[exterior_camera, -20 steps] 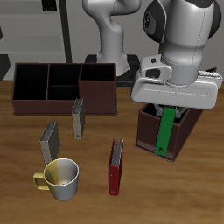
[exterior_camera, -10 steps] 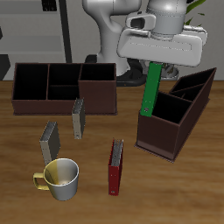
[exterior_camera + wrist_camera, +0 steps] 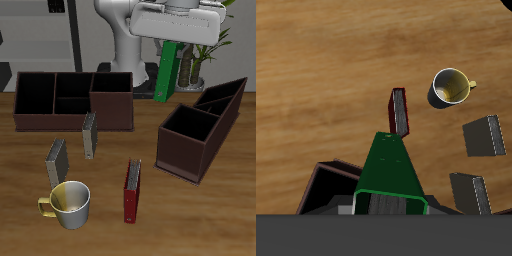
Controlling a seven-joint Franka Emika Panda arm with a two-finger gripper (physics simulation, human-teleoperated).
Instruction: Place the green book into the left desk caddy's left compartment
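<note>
My gripper [image 3: 171,42] is shut on the top of the green book [image 3: 167,72] and holds it upright, high above the table and behind the left desk caddy [image 3: 192,148]. That caddy is dark brown and stands diagonally. Its tall square bin [image 3: 188,127] is nearest the front, with the low narrow slots [image 3: 222,101] behind it. I cannot tell which slot is the left compartment. In the wrist view the green book [image 3: 391,170] hangs from the gripper [image 3: 386,207], with a corner of the caddy [image 3: 328,185] beside it.
A second dark caddy [image 3: 112,100] stands broadside at the back. Two grey books [image 3: 89,135] [image 3: 56,160], a red book [image 3: 132,190] and a yellow mug [image 3: 68,203] stand nearer the front. A plant [image 3: 203,48] is behind the left caddy.
The gripper has risen and moved back with the green book, from low at the caddy's square bin to high above the table behind it.
</note>
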